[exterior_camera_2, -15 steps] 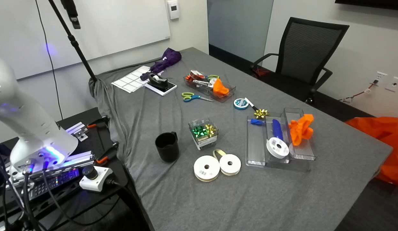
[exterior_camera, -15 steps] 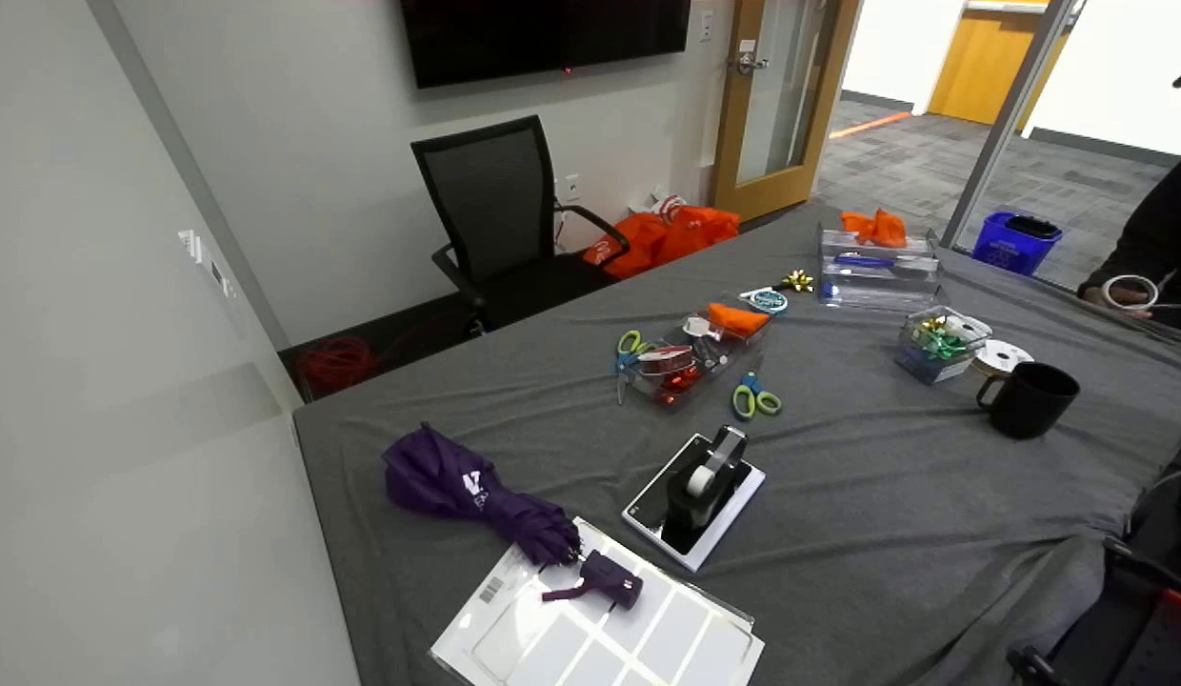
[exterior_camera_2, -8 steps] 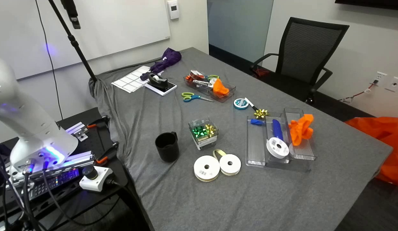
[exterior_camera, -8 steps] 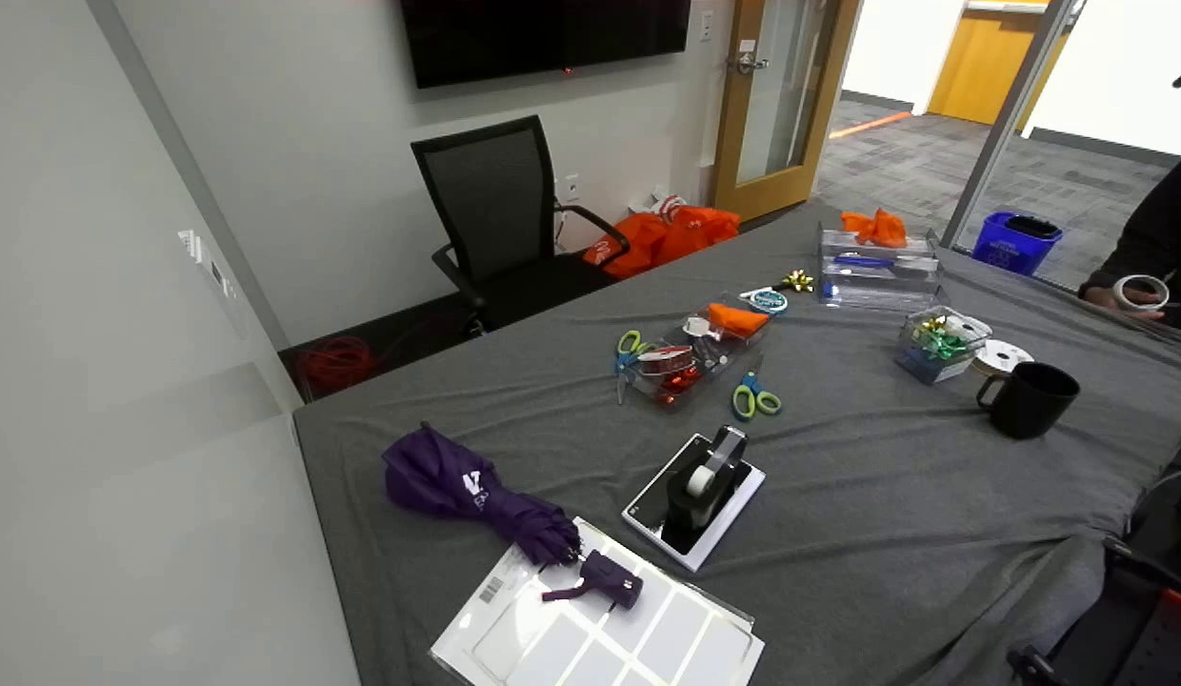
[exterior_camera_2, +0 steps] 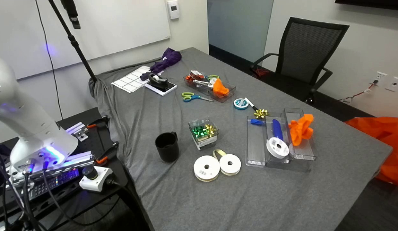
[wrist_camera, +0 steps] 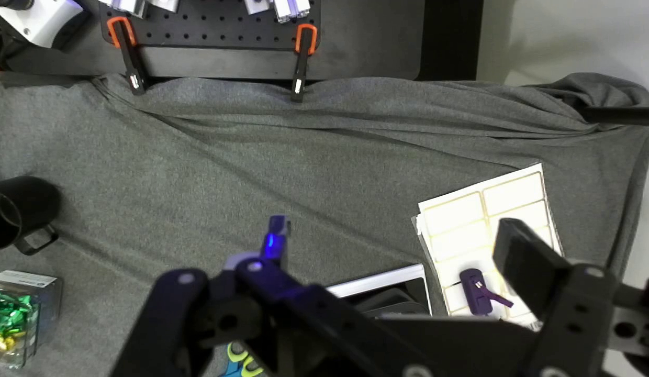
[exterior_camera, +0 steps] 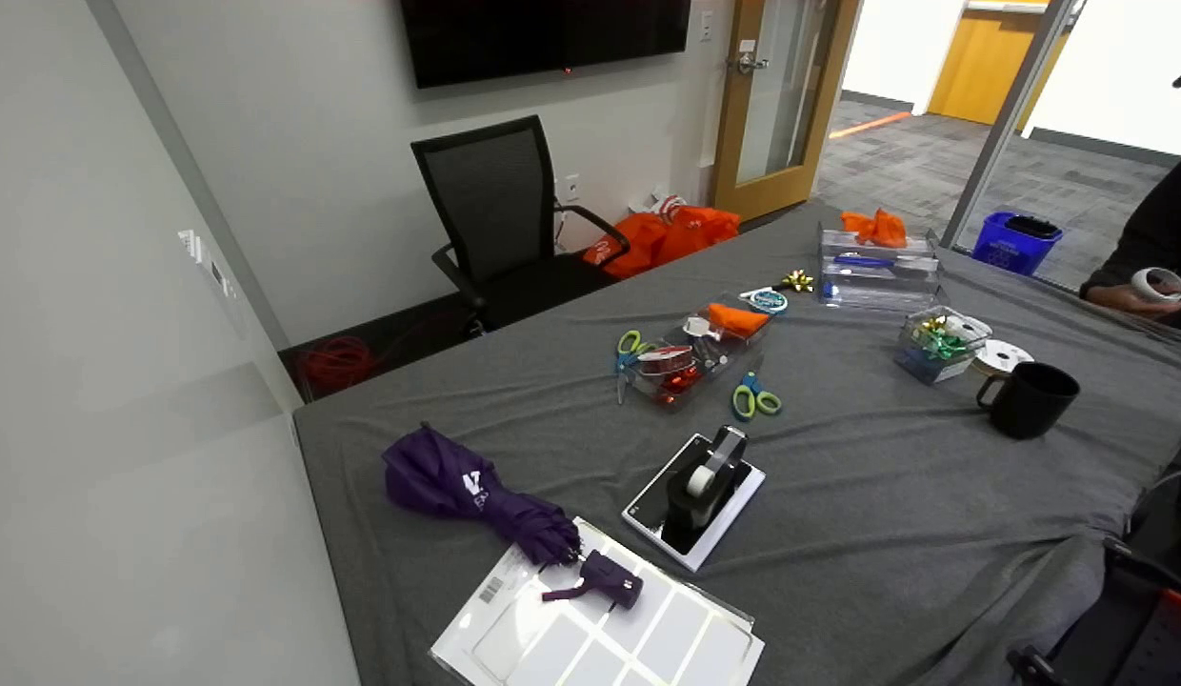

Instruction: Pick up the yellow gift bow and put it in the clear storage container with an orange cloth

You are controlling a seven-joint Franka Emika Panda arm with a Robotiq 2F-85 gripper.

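Note:
A shiny yellow-gold gift bow sits on the grey cloth beside a marker, in both exterior views. Just beside it stands a clear container with long compartments, also in both exterior views. An orange cloth lies in its outer compartment. A second orange cloth lies in a clear tray of ribbon and bows. My gripper shows in the wrist view and at the upper left of one exterior view, open and empty, high above the table. The loose gold bow and both orange cloths are out of the wrist view.
A small clear box holds green and gold bows. Nearby are a black mug and white ribbon spools. Scissors, a tape dispenser, label sheets and a purple umbrella lie on the table. A person's hand is at the edge.
The person at the table edge turns and shifts a white roll slightly in the hand. The visible part of my arm and the objects on the table have not moved.

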